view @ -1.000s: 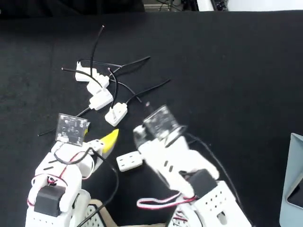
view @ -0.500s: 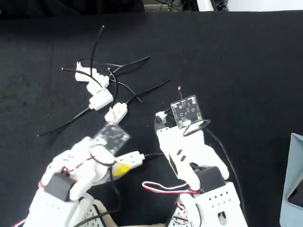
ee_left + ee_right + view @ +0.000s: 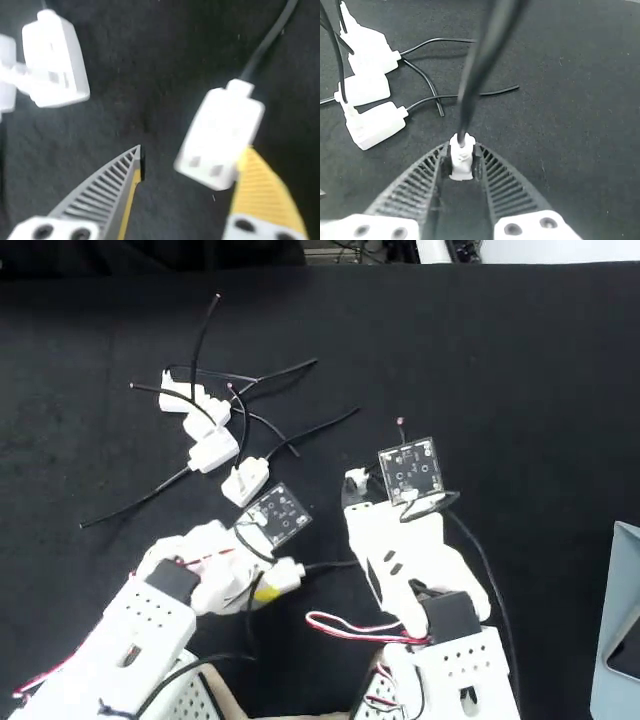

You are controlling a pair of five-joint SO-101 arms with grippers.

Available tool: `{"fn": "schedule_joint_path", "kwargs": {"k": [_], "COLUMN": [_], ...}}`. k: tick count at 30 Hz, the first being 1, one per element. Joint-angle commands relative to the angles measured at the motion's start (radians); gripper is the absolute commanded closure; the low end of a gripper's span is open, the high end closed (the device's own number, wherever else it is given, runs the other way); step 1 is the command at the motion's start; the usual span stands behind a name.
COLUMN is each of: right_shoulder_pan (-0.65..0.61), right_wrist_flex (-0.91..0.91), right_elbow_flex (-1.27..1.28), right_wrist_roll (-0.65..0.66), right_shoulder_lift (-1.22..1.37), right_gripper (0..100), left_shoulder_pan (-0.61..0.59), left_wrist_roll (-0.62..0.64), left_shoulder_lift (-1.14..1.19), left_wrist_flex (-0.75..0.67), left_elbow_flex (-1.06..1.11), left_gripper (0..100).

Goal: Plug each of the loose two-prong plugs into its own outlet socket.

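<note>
Gaping wide near the table's (image 3: 520, 360) front edge, the left gripper (image 3: 192, 155) straddles a white outlet socket (image 3: 220, 135) that seems to touch its yellow finger (image 3: 260, 185). Further right, the right gripper (image 3: 461, 150) is clamped on a small white plug (image 3: 460, 165).

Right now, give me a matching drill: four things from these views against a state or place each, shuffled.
Things:
1. right gripper
2. left gripper
3. outlet socket
4. pile of white connectors

States:
A. beside the yellow finger
B. heaped, touched by neither gripper
C. open
D. shut on a plug

Pairs: 1-D, 2-C, 3-A, 4-B.
</note>
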Motion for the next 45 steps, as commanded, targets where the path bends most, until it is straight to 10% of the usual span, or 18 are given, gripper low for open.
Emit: {"fn": "schedule_joint_path", "kwargs": {"k": [1,12,24,45], "right_shoulder_pan": [0.014,0.014,0.012,0.011], "right_wrist_flex": [-0.023,-0.018,-0.023,-0.025], "right_elbow_flex": [-0.007,-0.007,0.015,0.013], "right_wrist_roll": [-0.002,-0.002,-0.002,-0.002], "right_shoulder_lift": [-0.015,-0.015,-0.015,-0.015], "right_gripper": [98.7,98.7,98.7,98.7], "left_shoulder_pan": [0.005,-0.05,-0.091,-0.027], "left_wrist_roll": [-0.005,0.118,0.226,-0.055], "left_shoulder_lift": [0.06,0.064,0.063,0.307], "left_wrist_flex": [-0.149,-0.189,-0.064,-0.037], "left_elbow_flex": [0.015,-0.019,-0.093,-0.306], "left_gripper": [82,90,72,72]}}
